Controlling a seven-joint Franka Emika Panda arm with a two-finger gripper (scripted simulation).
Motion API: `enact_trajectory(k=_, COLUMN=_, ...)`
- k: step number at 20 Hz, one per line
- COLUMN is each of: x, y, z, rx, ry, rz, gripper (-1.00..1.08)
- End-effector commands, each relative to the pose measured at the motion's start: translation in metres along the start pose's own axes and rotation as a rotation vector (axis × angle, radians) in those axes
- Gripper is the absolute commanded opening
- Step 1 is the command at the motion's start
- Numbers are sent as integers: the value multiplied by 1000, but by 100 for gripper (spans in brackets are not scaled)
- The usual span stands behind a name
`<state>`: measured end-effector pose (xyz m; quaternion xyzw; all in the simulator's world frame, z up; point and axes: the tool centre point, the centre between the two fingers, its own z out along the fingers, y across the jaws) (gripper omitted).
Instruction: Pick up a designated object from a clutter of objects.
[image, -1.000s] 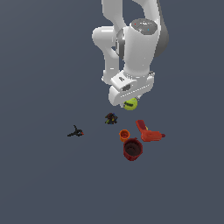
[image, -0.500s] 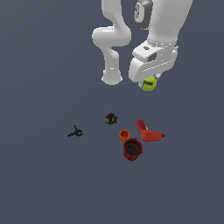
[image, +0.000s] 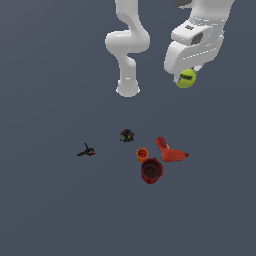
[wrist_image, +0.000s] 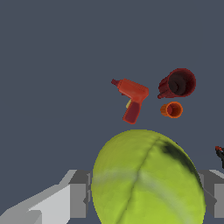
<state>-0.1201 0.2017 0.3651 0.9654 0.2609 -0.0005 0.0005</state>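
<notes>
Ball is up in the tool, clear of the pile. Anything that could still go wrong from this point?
1. The ball is round and, in the wrist view, bulges well past the fingers of the tool, so the hold looks slim; a jolt might let it slip.
2. It hangs high above the floor; if dropped it could bounce or roll off toward the drill and the cups.

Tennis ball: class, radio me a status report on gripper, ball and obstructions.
Gripper shut on tennis ball. Ball held high above the floor. Dark red cup, orange cup, red drill far below, nothing obstructing.
</notes>
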Motion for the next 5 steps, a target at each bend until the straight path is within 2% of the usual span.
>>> enact_trajectory(k=1, x=1, y=-6, z=-8, rx=0, ry=1, rz=2, gripper=-100)
enact_trajectory(k=5, x=1, y=-10, z=-11, rx=0, ry=1, rz=2, gripper=-100)
